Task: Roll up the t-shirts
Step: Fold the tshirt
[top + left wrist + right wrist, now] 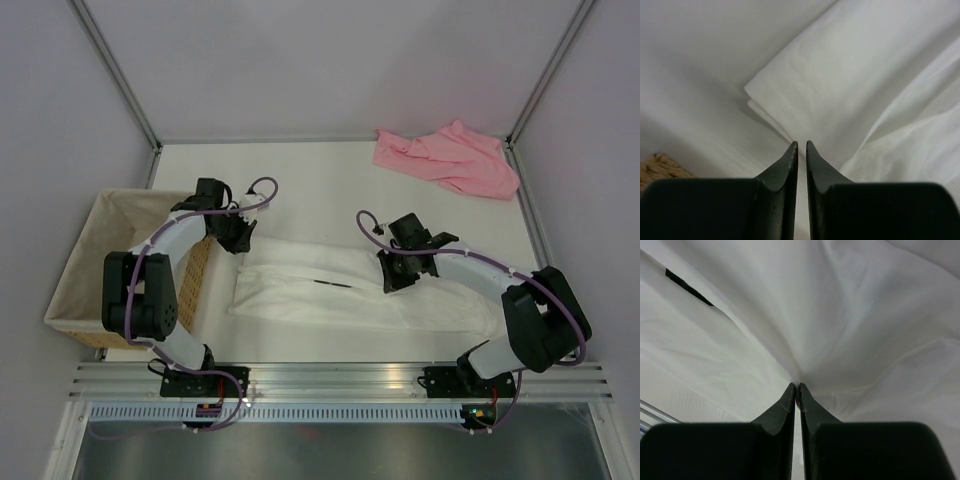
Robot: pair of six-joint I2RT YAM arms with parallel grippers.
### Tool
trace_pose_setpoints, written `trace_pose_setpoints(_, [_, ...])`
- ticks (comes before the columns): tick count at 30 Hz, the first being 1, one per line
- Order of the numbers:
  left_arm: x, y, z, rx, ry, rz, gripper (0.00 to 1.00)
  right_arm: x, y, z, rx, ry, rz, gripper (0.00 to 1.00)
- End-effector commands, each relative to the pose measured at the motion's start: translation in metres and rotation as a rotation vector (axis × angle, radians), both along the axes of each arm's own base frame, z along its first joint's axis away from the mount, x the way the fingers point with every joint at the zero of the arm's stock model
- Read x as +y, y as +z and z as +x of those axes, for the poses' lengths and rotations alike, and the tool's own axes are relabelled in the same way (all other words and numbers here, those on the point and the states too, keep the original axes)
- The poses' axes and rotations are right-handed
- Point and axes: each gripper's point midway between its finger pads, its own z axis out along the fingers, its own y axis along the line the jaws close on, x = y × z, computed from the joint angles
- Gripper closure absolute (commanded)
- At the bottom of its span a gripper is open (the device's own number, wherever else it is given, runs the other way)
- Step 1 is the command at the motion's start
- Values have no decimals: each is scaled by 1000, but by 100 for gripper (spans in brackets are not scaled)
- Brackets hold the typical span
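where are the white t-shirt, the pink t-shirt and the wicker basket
white cloth t-shirt (pixel 300 292), top view, middle of its flattened body
pink cloth t-shirt (pixel 450 160), top view, centre of the crumpled heap
cloth-lined wicker basket (pixel 78 275), top view, left liner wall

Right claw (pixel 798 386) nipped almost together, tips pinching the white t-shirt (pixel 850 315). Creases fan out from the pinch across the cloth. There's a small black mark (pixel 687 286) on the fabric at upper left, and a sliver of metal rail (pixel 652 416) at lower left.
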Motion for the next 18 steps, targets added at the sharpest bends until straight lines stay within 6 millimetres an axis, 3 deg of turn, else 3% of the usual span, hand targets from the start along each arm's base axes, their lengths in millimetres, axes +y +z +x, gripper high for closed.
trace_pose_setpoints(1, [-9,-17,-8,57,9,-7,85,4,7,-3,-11,-15,35,86])
trace_pose_setpoints(5, [-10,-35,-42,95,-69,6,86,3,10,-20,29,-5,56,76])
trace_pose_setpoints(8, [-1,-42,-57,103,-115,58,87,9,23,-33,59,13,118,68])
trace_pose_setpoints(11, [10,-50,-62,108,-141,121,87,15,34,-38,68,25,164,66])
trace_pose_setpoints(15, [7,-37,-51,72,-120,105,87,21,51,-16,-15,3,177,67])
trace_pose_setpoints(18, [-3,-17,-34,24,-101,53,85,21,63,27,-137,-94,133,74])
